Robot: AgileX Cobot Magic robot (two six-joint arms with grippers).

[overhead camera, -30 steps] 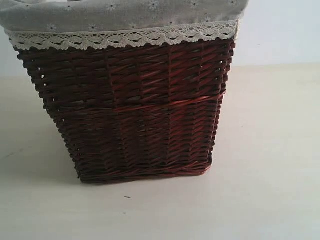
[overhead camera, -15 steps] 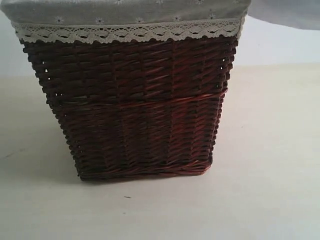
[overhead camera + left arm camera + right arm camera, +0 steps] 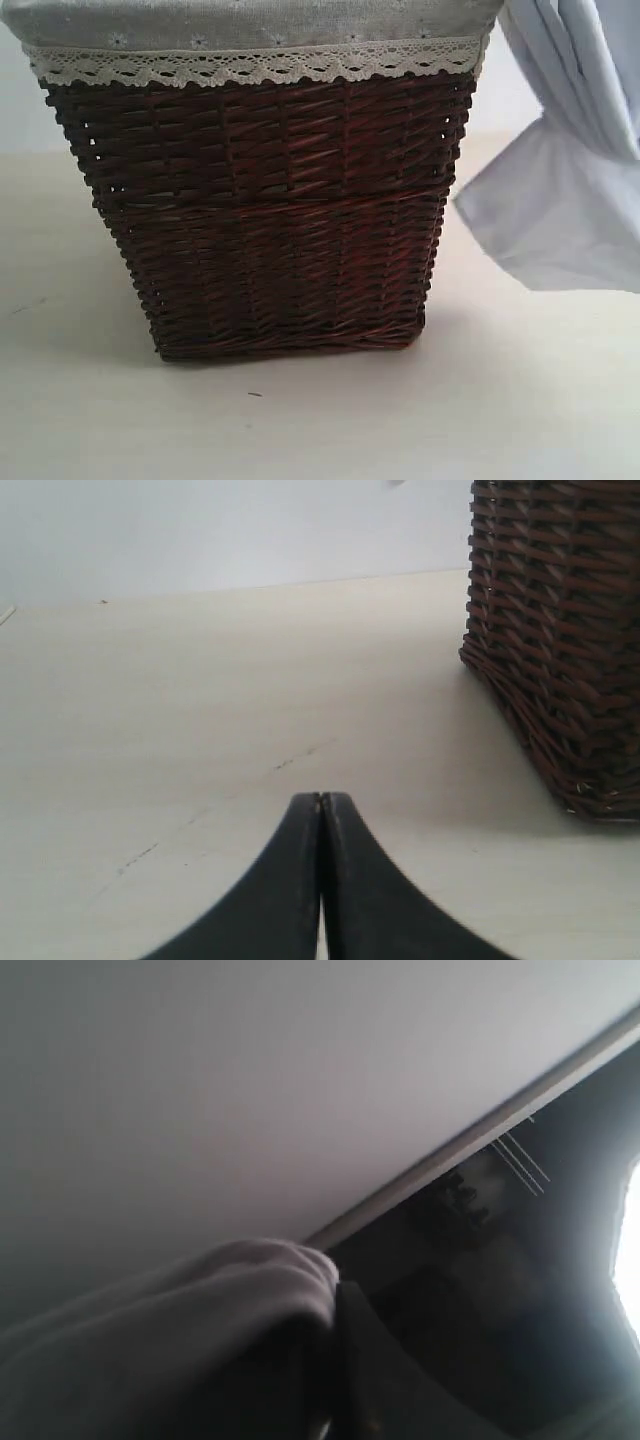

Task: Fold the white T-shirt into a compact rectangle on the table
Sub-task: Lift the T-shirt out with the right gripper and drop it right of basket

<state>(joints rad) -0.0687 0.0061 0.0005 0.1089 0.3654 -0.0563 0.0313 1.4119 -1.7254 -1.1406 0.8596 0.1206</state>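
Note:
The white T-shirt hangs in the air at the right edge of the exterior view, beside the basket, its lower flap above the table. In the right wrist view a bunch of the white T-shirt is draped over one finger of my right gripper, which is shut on the cloth; the camera tilts up at a wall and a dark opening. My left gripper is shut with nothing in it, low over the table, apart from the basket's corner. Neither gripper shows in the exterior view.
A dark brown wicker basket with a grey lace-trimmed liner stands on the middle of the table. Its lower corner shows in the left wrist view. A pale wall runs behind the table.
The white T-shirt has come into the exterior view at the right, dropping from a sliver at the top corner to a large hanging flap. The basket's rim shifted slightly a second ago.

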